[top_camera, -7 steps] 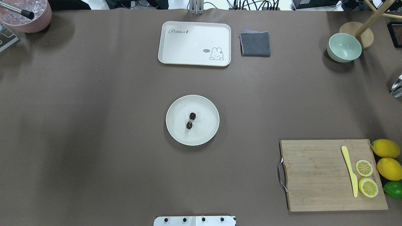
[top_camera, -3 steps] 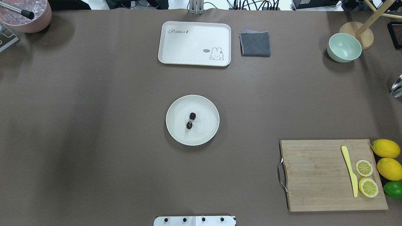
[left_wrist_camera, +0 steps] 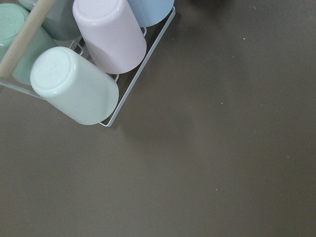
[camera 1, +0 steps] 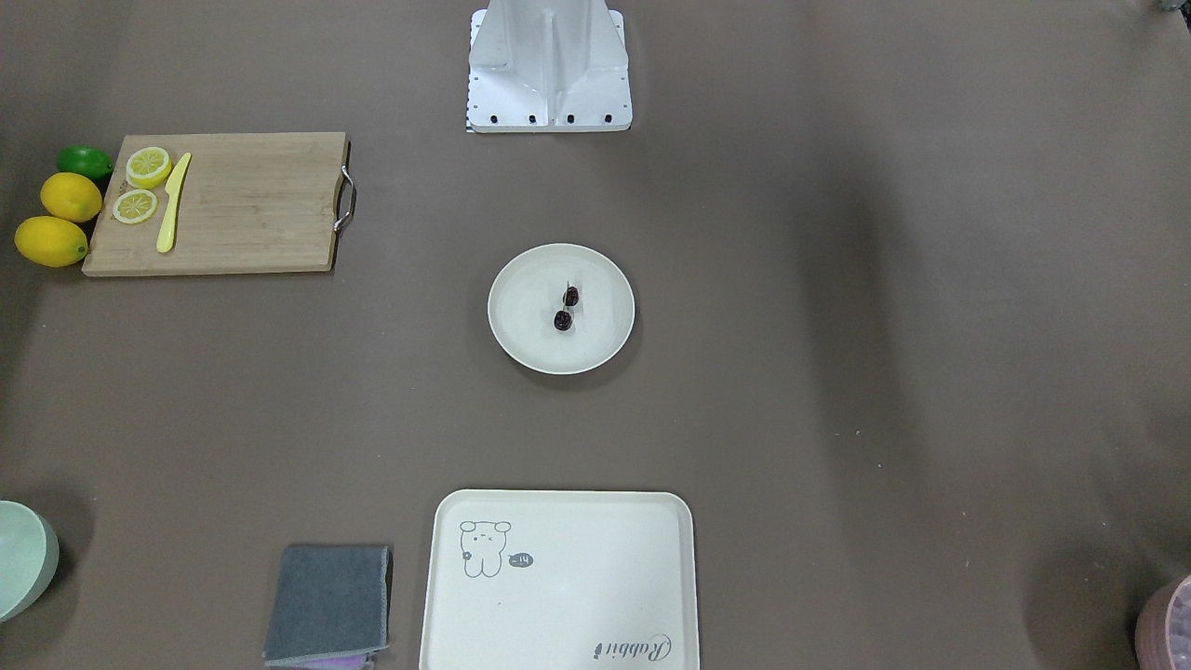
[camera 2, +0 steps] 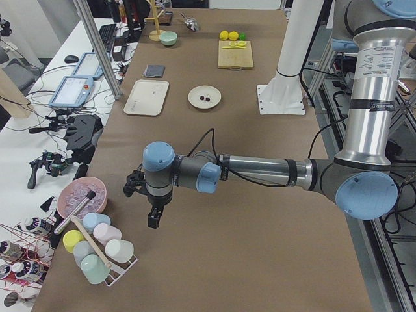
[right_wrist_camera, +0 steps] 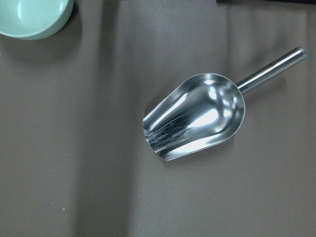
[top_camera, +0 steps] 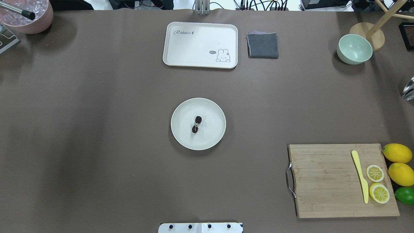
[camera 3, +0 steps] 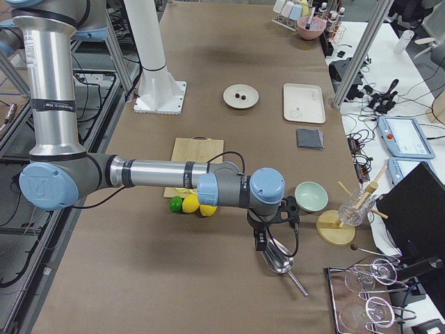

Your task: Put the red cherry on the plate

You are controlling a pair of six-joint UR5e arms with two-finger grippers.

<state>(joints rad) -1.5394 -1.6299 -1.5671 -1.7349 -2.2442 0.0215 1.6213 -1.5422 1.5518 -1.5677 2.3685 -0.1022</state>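
The red cherry [top_camera: 196, 124], a dark maroon pair on thin stems, lies in the middle of the round cream plate [top_camera: 212, 132] at the table's centre; the front-facing view shows the cherry [camera 1: 565, 309] on the plate [camera 1: 603, 328] too. Neither gripper is near it. The left gripper [camera 2: 151, 218] hangs over the table's left end beside a cup rack, seen only from the side. Far off at the right end, the right gripper [camera 3: 261, 240] hovers over a metal scoop. I cannot tell whether either is open or shut.
A cream tray [top_camera: 200, 44] and grey cloth [top_camera: 262, 45] lie at the back. A pale green bowl [top_camera: 354, 48] is back right. The cutting board [top_camera: 323, 181] holds a yellow knife and lemon slices, with lemons [top_camera: 397, 153] beside it. Scoop [right_wrist_camera: 197, 116]; cup rack [left_wrist_camera: 89, 64].
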